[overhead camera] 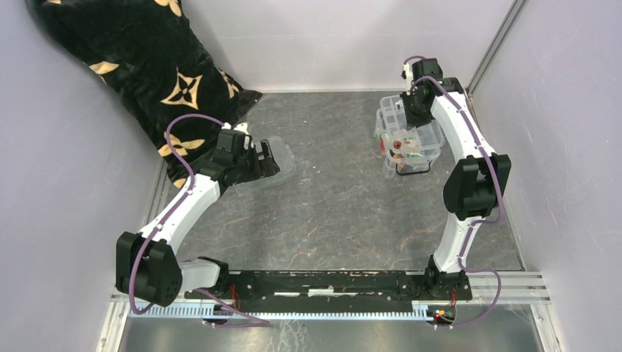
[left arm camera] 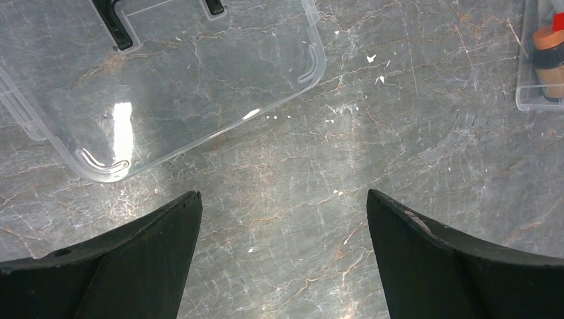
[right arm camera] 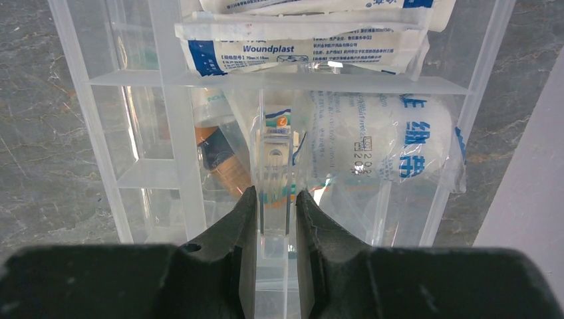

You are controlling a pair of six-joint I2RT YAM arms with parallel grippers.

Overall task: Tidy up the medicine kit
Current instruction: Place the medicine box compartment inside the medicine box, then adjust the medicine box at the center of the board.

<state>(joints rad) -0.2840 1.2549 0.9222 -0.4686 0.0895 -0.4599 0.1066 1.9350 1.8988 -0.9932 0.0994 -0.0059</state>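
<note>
Medicine kit (overhead camera: 411,150) stands at the far right of the table (overhead camera: 330,205), close to the right wall, with no cover on it. Its flat clear lid (left arm camera: 186,86) with black handle (left arm camera: 113,26) lies on the table left of centre, well apart from the box.

Left gripper (left arm camera: 282,199): fingers spread wide, nothing between them, poised just beside the near edge of the lid and not touching it.

Right gripper (right arm camera: 276,199): clenched on the upright clear centre tab of the divided tray (right arm camera: 66,80), which sits over the kit. Whether the tray is seated cannot be told.

Legible through the tray:
- A white packet (right arm camera: 299,46) printed "Woundplast" in blue.
- A wrapped bandage roll (right arm camera: 392,146) with blue Chinese characters and small digits beginning "202".
- An orange-and-dark bottle (right arm camera: 223,159); label unreadable.
</note>
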